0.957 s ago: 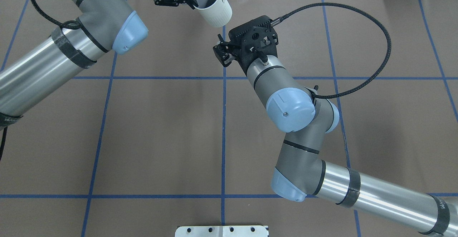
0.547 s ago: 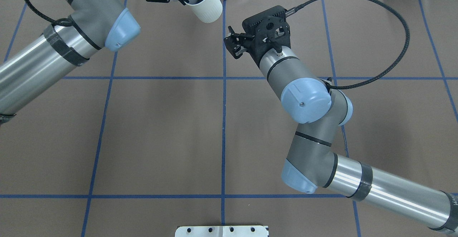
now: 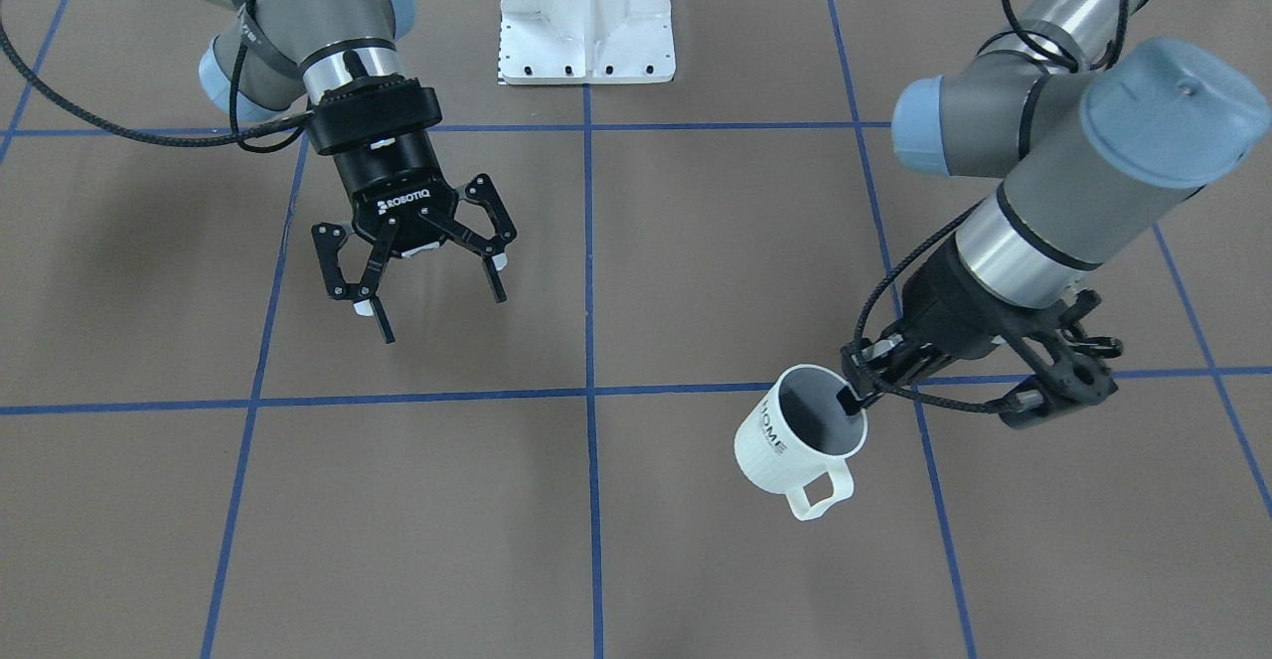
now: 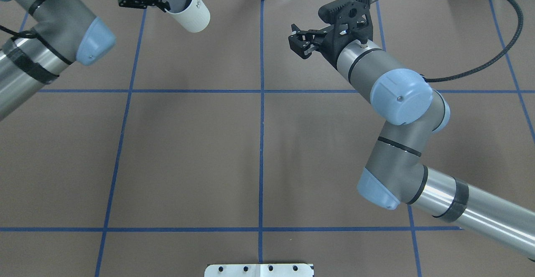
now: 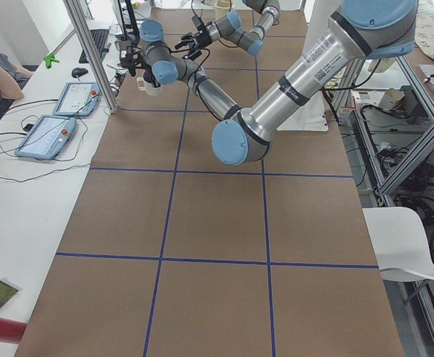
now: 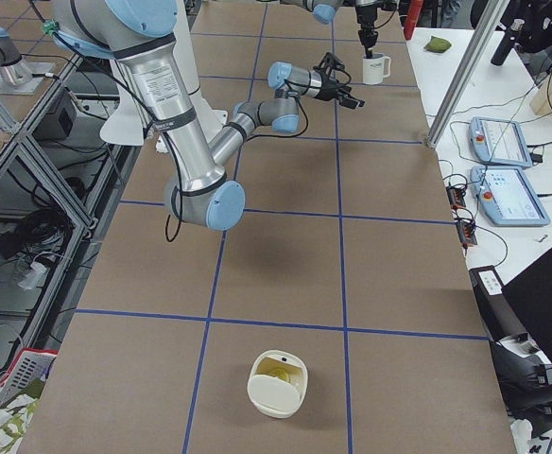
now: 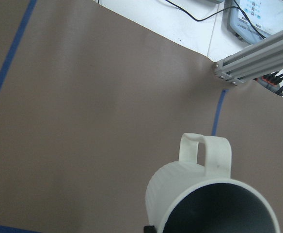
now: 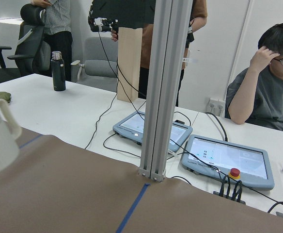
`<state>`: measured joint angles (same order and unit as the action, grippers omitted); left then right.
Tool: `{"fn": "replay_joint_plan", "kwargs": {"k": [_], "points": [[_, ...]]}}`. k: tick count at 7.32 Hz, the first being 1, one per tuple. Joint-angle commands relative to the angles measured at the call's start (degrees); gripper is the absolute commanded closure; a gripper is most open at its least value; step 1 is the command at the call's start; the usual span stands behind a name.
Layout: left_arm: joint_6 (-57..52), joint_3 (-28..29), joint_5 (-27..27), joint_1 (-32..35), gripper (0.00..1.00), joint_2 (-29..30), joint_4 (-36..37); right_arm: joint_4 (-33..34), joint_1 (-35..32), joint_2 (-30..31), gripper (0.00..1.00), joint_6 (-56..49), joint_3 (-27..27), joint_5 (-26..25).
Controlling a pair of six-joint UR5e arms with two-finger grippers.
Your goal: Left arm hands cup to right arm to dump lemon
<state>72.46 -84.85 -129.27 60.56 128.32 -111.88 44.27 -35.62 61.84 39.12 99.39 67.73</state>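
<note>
— At the far edge of the table (image 4: 188, 143), left of its middle tape line (image 4: 261, 143): what stands there, biggest first?
— The left arm (image 3: 1083, 172) reaches out to that edge. The right arm (image 3: 308, 13) is over the table's right half, short of the edge and well apart from the left.
— And the grippers?
— The left gripper (image 3: 857, 393) is clamped on the rim of the cup (image 3: 785, 450), with one finger inside and the other outside the wall. The right gripper (image 3: 440, 313) is spread wide with nothing in it, and it faces across the middle line toward the cup.
— Is the cup resting on the surface?
— It seems to hang well above it, mouth up and a little tilted, though I can't be sure of the gap. Its handle (image 3: 820, 500) is turned to the far edge, away from the left gripper's fingers.
— How will it handle?
— It looks like glazed pottery, so it's stiff, weighty for its size and breakable if dropped. Pinched at one spot on the rim it may swing. Glaze is slippery, though the ribs should give the pads some bite.
— Where should the right take hold?
— I'd say across the ribbed body, on the lettered flank that faces it. That's below the rim and clear of the handle and the left gripper's fingers.
— And the lemon?
— I can't make it out. The views into the cup show only dark grey.
</note>
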Motion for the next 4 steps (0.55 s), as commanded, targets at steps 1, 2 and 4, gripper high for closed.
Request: {"fn": "replay_joint_plan", "kwargs": {"k": [1,2,4], "points": [[-7.5,-8.7,-0.1,1.8,1.00,-12.2,0.3,1.9,-4.5,2.6,0.01,1.2,0.1,5.9],[-8.7,-11.4,-0.1,2.5,1.00,-16.2,0.8,4.6,-6.8,2.6,0.01,2.3,0.1,9.1],[-19.5,-15.1,0.1,2.6,1.00,-25.4,0.8,11.9,-14.4,2.4,0.01,6.0,0.9,24.7]]}}
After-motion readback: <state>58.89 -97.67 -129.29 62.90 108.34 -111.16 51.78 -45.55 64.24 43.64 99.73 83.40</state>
